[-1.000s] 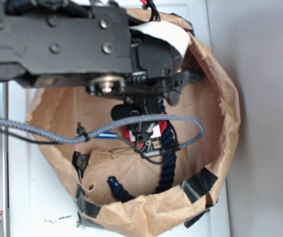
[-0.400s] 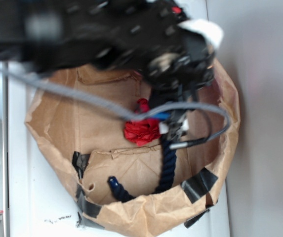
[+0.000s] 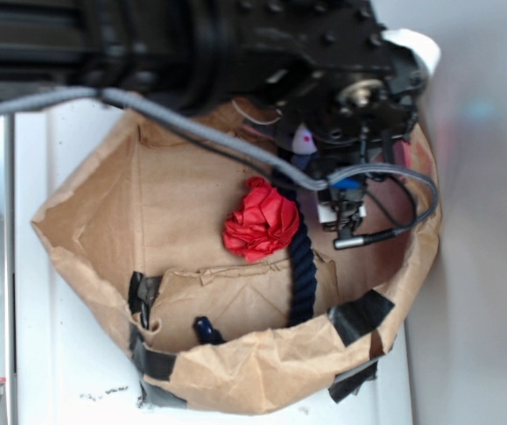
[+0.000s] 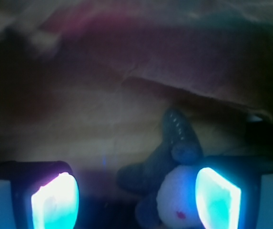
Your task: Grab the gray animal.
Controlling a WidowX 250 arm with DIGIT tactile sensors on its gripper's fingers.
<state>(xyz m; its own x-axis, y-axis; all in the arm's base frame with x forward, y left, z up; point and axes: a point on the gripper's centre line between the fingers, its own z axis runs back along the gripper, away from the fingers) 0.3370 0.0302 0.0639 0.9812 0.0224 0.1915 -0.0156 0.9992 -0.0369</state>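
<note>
We see the hand [image 4: 136, 198] spread wide in the wrist view, its two glowing fingers [image 4: 55, 202] well apart and grasping nothing. The gray animal [image 4: 174, 200] lies low between them, close against the right-side finger, its pale face with a red dot eye turned toward us and one ear raised. In the exterior view, the arm hangs over the brown paper bag [image 3: 262, 376], where a red paper flower [image 3: 260, 221] touches a dark navy rope [image 3: 302, 270].
</note>
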